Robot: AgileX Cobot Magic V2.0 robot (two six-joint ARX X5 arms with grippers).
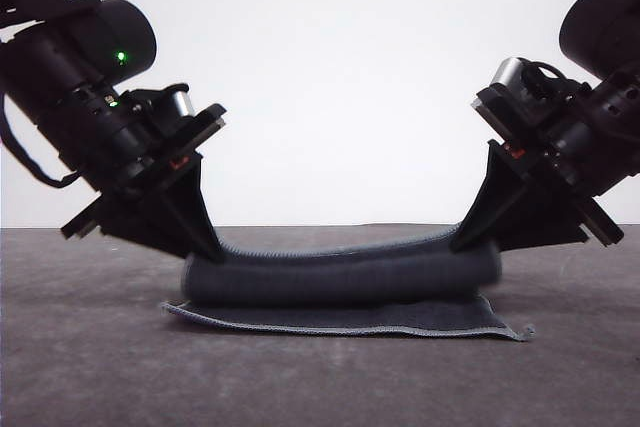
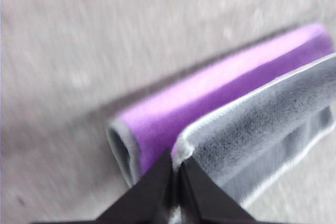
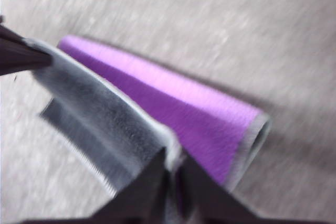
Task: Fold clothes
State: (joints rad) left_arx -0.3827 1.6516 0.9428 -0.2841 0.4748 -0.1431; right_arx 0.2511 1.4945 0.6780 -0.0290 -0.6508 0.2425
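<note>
Cloth (image 1: 345,297) lies on the grey table (image 1: 90,367), its far part lifted and curled toward me. I see the left gripper (image 1: 210,250) pinching one corner and the right gripper (image 1: 468,240) the other, jaws clamped tight (purple underside (image 2: 210,98) showing on both wrist views).

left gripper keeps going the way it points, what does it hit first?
Left gripper is shut on the cloth edge, pointing down and inward. Likely the cloth's lower layer comes first, then the table. Depth is unclear.
</note>
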